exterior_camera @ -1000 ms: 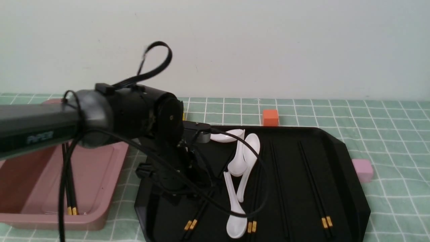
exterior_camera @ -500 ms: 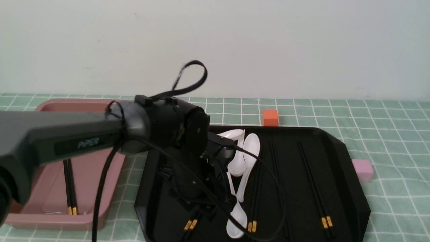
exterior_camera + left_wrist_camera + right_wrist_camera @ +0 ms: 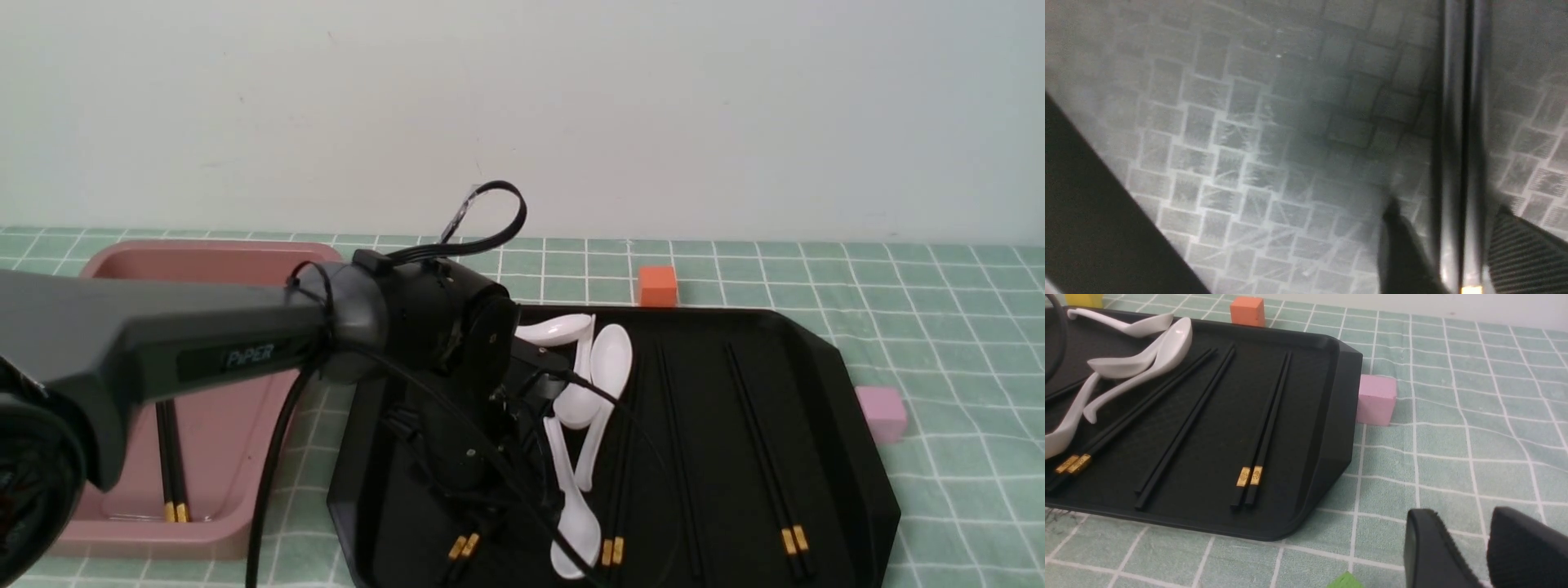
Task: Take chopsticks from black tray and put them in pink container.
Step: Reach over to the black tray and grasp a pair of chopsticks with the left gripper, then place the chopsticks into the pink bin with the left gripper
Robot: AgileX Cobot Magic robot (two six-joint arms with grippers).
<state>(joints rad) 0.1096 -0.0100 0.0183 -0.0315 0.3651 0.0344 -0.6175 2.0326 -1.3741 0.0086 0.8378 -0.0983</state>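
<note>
So there are four white soup spoons [image 3: 611, 359] bunched up around 5 o'clock from the middle of the front view. One has its bowl at 1 o'clock and its handle down to 7, and the nearest one's bowl points to 6. An orange cube [image 3: 657, 287] sits at 1 o'clock from the bunch, with a pale-pink cube [image 3: 882, 414] at 4 o'clock from that. Green cloth with a white grid [image 3: 971, 327] underneath, plain pale wall [image 3: 522, 114] up at 12. Right wrist cam also catches bits of a yellow block [image 3: 1084, 299] and something bright green [image 3: 1345, 581], too cropped to name.
</note>
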